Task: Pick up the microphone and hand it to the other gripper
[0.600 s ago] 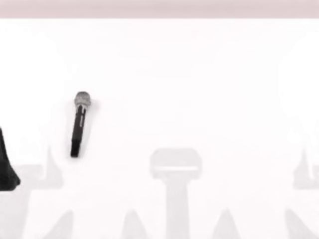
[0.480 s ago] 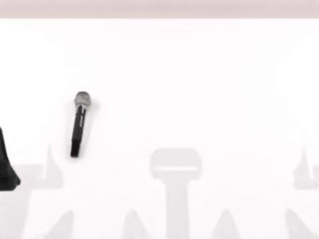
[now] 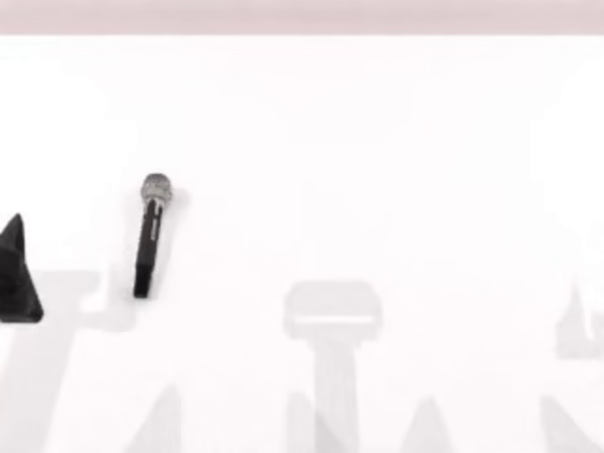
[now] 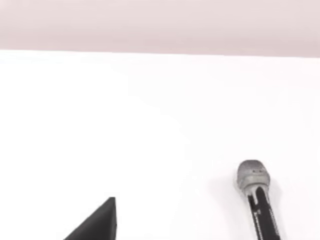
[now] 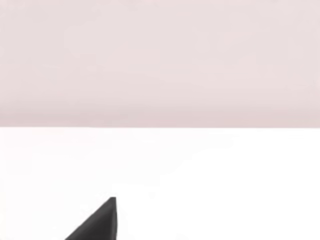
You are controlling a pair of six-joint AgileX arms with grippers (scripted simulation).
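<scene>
The microphone (image 3: 148, 236) lies flat on the white table at the left. Its grey mesh head (image 3: 156, 187) points toward the far edge and its black handle toward the front. The left wrist view also shows the microphone (image 4: 257, 195), running out of frame at the handle. A black wedge of my left gripper (image 3: 17, 274) pokes in at the table's left edge, well to the left of the microphone and apart from it. The same gripper (image 4: 100, 222) shows only a dark tip in its wrist view. My right gripper (image 5: 100, 222) is out of the top view and shows one dark tip over bare table.
The white table (image 3: 377, 170) ends at a far edge against a pale pink wall (image 3: 302, 14). Grey shadows of the arms (image 3: 332, 321) fall across the front of the table.
My left gripper has moved away from the front edge and slightly right, toward the microphone's level. The arm shadows at the front left shifted. The microphone has not moved.
</scene>
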